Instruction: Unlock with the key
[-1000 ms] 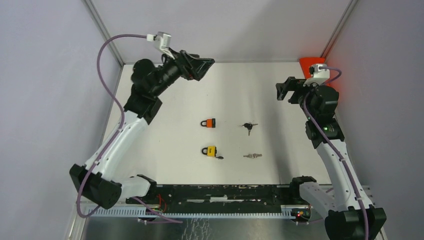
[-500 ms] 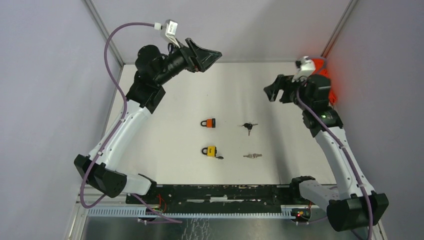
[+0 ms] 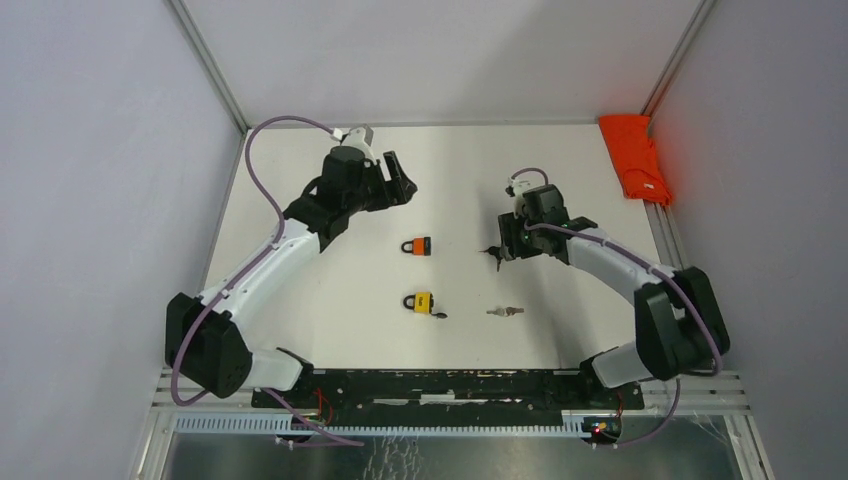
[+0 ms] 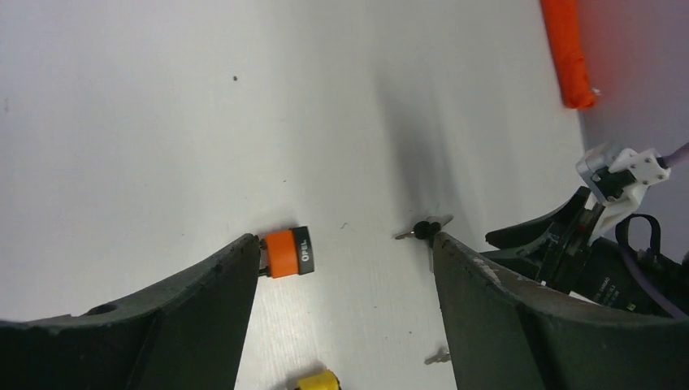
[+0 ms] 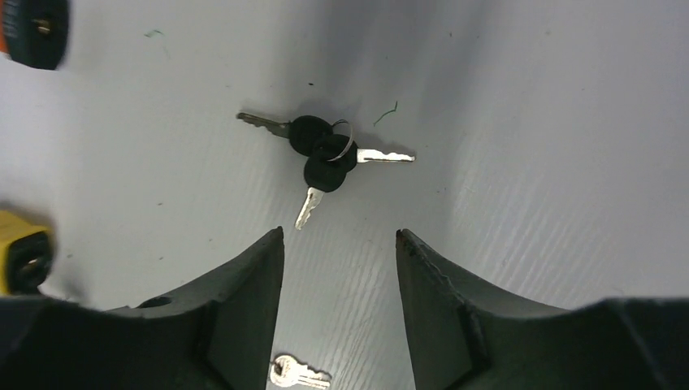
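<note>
An orange padlock [image 3: 418,245] and a yellow padlock [image 3: 422,302] lie mid-table. A bunch of black-headed keys [image 3: 497,252] lies right of the orange one, and a silver key [image 3: 506,311] right of the yellow one. My left gripper [image 3: 400,182] hovers open behind and left of the orange padlock [image 4: 288,252], whose shackle end sits by the left fingertip; the gripper [image 4: 345,237] holds nothing. My right gripper [image 3: 506,240] is open just over the black keys [image 5: 325,154], which lie just beyond its empty fingertips [image 5: 340,232].
An orange-red cloth [image 3: 636,155] lies at the table's far right corner. Grey walls stand close on the left, back and right. The right arm [image 4: 601,252] shows at the right edge of the left wrist view. The silver key [image 5: 299,374] lies between the right fingers' bases.
Both arms have come down from high near the back. The left swung toward the orange padlock, the right swung left to the black keys. Both grippers stayed open.
</note>
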Controlling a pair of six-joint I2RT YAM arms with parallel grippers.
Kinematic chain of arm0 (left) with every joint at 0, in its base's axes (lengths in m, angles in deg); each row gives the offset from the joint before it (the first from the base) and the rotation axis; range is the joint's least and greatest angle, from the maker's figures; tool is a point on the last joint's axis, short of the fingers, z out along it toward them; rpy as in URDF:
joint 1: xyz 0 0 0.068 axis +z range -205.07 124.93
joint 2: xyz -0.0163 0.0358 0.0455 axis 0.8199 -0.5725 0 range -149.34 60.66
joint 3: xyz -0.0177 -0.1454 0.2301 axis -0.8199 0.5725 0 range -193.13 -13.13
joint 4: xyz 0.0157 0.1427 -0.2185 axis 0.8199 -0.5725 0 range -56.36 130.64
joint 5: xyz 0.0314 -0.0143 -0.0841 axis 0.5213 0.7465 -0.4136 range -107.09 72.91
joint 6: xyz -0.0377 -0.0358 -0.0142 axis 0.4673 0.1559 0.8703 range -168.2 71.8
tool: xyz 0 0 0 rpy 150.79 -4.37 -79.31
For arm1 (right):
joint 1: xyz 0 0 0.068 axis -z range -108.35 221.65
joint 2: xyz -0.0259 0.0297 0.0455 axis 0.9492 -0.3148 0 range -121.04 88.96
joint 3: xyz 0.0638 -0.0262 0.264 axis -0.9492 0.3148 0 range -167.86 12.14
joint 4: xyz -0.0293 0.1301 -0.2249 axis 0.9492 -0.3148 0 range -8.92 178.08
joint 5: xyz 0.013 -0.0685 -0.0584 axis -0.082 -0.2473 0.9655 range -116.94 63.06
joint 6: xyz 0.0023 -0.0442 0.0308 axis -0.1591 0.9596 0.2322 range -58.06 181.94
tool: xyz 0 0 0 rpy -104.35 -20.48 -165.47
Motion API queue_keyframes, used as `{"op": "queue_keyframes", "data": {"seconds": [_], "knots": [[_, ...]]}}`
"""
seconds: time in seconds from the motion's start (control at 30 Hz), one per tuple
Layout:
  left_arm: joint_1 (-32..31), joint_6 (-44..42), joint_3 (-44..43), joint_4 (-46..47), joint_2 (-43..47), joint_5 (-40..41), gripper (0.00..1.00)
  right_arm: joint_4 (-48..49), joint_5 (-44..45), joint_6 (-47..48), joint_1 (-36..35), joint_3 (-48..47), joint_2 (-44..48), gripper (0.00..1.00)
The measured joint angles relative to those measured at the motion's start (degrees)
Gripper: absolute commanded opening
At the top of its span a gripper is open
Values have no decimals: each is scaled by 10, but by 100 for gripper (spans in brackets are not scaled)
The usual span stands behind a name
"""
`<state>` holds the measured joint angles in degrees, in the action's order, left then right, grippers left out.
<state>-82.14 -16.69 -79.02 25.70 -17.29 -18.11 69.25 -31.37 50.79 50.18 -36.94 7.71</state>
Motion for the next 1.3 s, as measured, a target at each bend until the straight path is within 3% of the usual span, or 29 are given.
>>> {"op": "queue_keyframes", "data": {"seconds": [0.23,0.73,0.9,1.07,1.3], "knots": [[-3,-4,10,1,-11,33,82,15,10,17,-9,-35,-101,53],[-3,-5,22,0,-15,55,82,33,22,26,-24,-74,-161,54],[-3,-5,23,1,-13,55,82,37,28,27,-32,-69,-162,40],[-4,-5,23,1,-5,55,82,38,35,27,-33,-66,-164,36],[-4,-5,25,0,4,55,82,38,48,27,-33,-65,-166,20]]}}
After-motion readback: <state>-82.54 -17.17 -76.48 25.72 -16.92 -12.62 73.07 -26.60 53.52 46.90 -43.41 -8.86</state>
